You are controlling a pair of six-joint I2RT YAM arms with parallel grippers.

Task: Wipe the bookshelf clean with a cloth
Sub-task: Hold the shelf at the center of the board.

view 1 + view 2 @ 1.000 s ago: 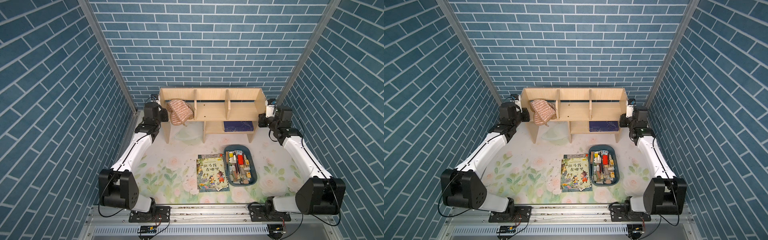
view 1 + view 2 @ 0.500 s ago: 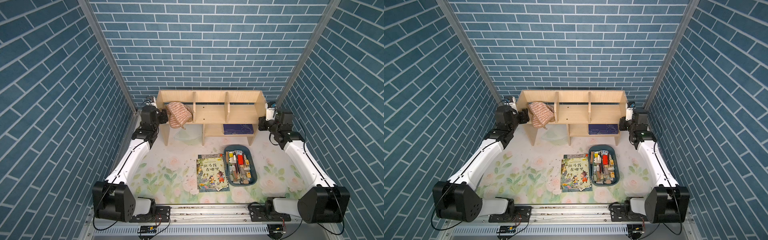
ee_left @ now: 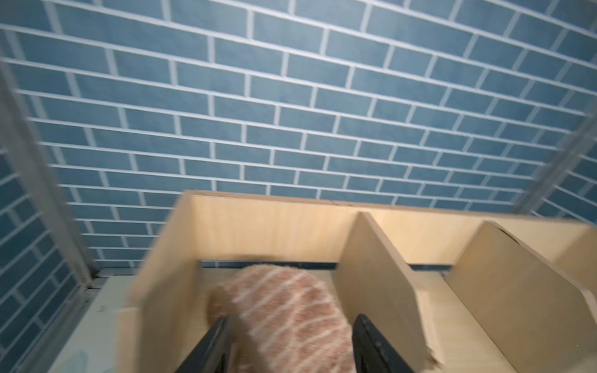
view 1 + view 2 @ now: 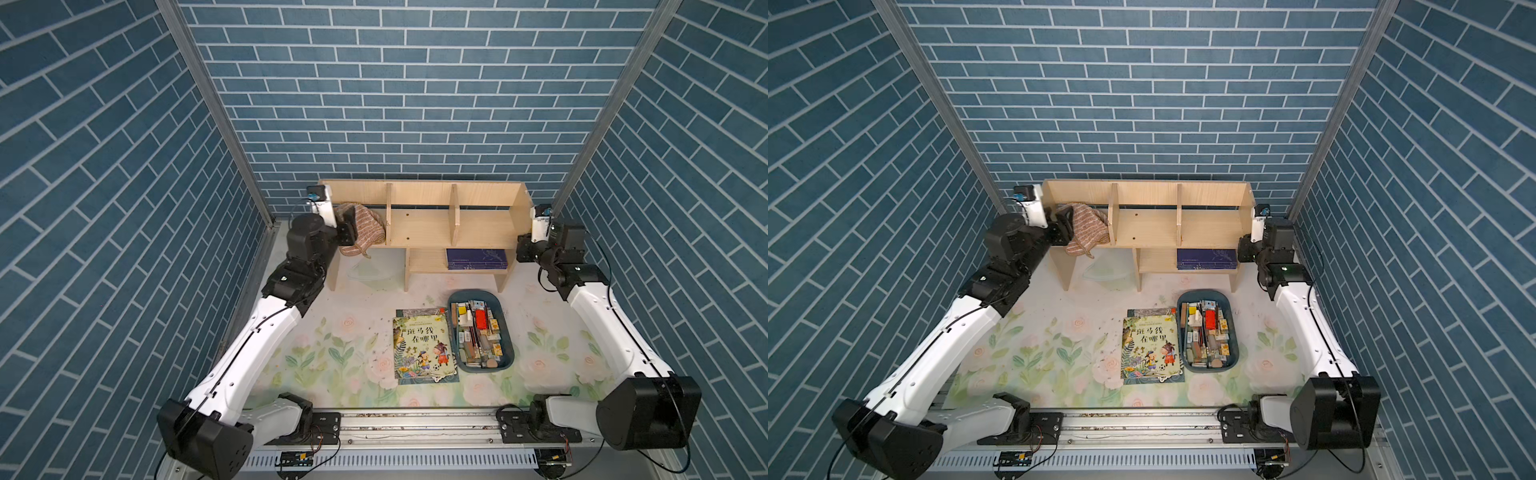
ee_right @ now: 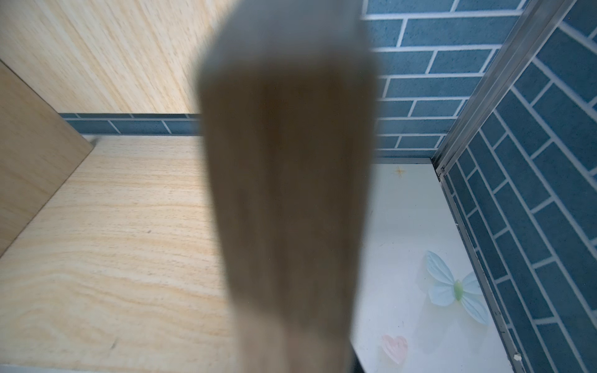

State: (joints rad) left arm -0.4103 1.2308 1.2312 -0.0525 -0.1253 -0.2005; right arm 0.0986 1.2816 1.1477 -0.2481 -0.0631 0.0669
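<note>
The light-wood bookshelf (image 4: 419, 195) (image 4: 1150, 193) stands against the back wall. The striped brown-pink cloth (image 4: 365, 226) (image 4: 1088, 226) (image 3: 290, 310) lies bunched in its left compartment, with one corner hanging over the front edge. My left gripper (image 4: 349, 226) (image 4: 1065, 224) (image 3: 292, 319) reaches in from the shelf's left end, open, its fingers spread on either side of the cloth. My right gripper (image 4: 524, 249) (image 4: 1246, 249) is shut on the bookshelf's right side panel (image 5: 287, 161), whose blurred edge fills the right wrist view and hides the fingers.
A picture book (image 4: 424, 347) lies on the floral mat in front of the shelf. Beside it is a blue tray (image 4: 473, 293) full of small items. A dark blue book (image 4: 476, 257) lies on the lower shelf. Brick walls stand close behind and at both sides.
My left gripper was shut on the cloth and has opened, and the arm has moved up and a little to the right. The bookshelf has slid slightly toward me. The right gripper keeps its hold.
</note>
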